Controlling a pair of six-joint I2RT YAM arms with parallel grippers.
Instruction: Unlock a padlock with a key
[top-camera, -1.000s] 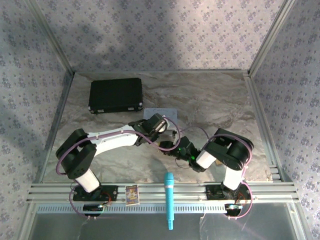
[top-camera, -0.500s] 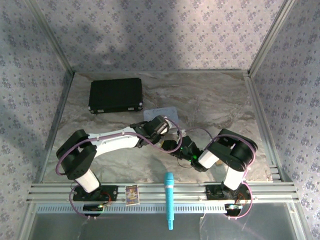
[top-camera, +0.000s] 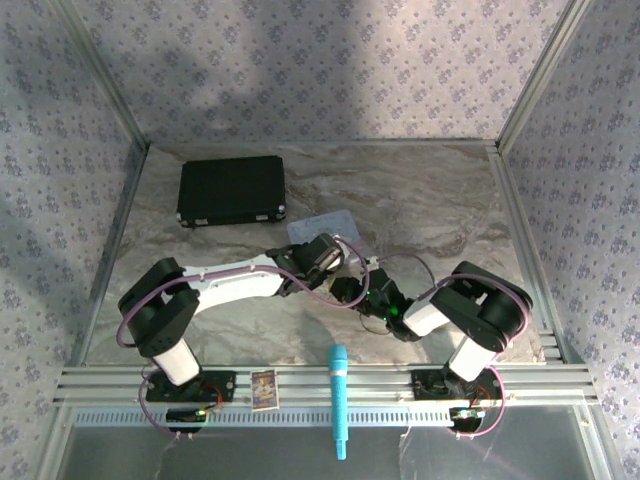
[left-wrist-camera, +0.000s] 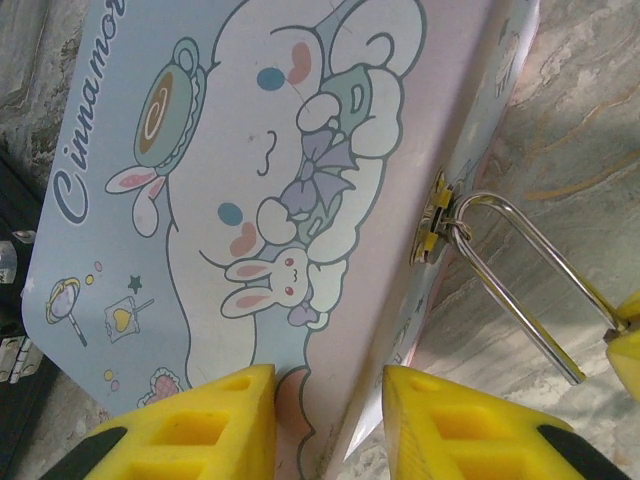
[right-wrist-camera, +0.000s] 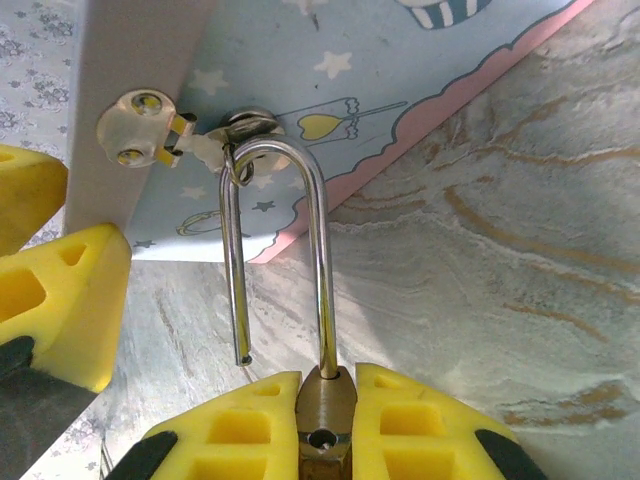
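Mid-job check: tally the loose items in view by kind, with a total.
Black case: 1
Pastel tin: 1
Padlock: 1
Turquoise stick: 1
Small card: 1
Total: 5

Both machines share one livery. The white-and-black left arm (top-camera: 235, 282) and the matching right arm (top-camera: 425, 318) pair glossy white tubular links with bulky matt-black joint housings. A thin lilac cable (top-camera: 124, 325) runs in loose loops along the left arm, and a like cable trails along the right. A small green light (top-camera: 392, 312) glows on the right arm's black wrist section. Each arm rises from a flat black base plate (top-camera: 215, 384). Up close, the left gripper (left-wrist-camera: 328, 400) and the right gripper (right-wrist-camera: 327, 400) wear bright yellow wedge-shaped fingers (left-wrist-camera: 200, 425), moulded with rectangular recesses and backed by black parts.
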